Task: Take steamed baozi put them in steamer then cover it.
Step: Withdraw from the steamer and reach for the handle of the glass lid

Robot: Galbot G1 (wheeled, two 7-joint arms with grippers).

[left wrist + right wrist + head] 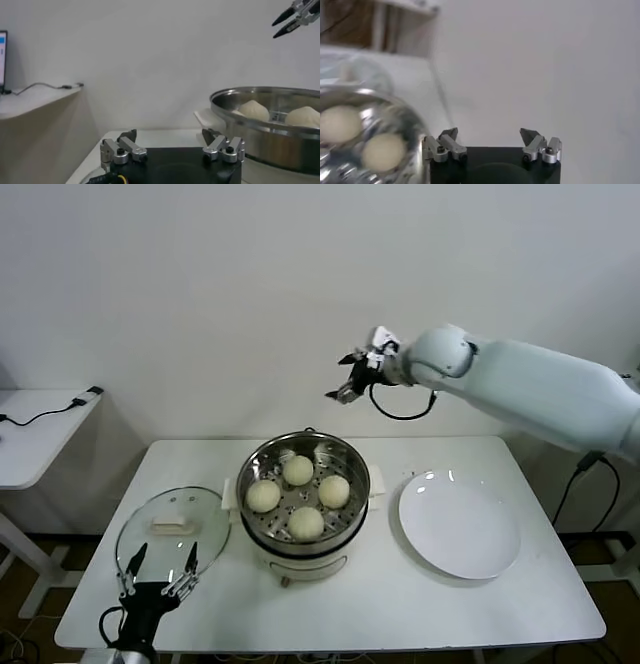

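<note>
Glass lid [173,529] lies left of the steamer [303,496], beside the wide-open left gripper [160,572]. Four baozi [298,495] sit inside. Beyond the steamer, the right gripper [351,377] hangs open, empty. Gripping the slick rim instead of the handle [169,525] could drop it.

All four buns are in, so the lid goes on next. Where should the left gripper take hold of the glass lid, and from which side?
Probably by the cream handle at the centre of the lid. The lid lies flat on the table left of the steamer, so only that raised block offers the fingers purchase. Come straight down from above, the open left gripper spanning the handle's narrow sides.
</note>
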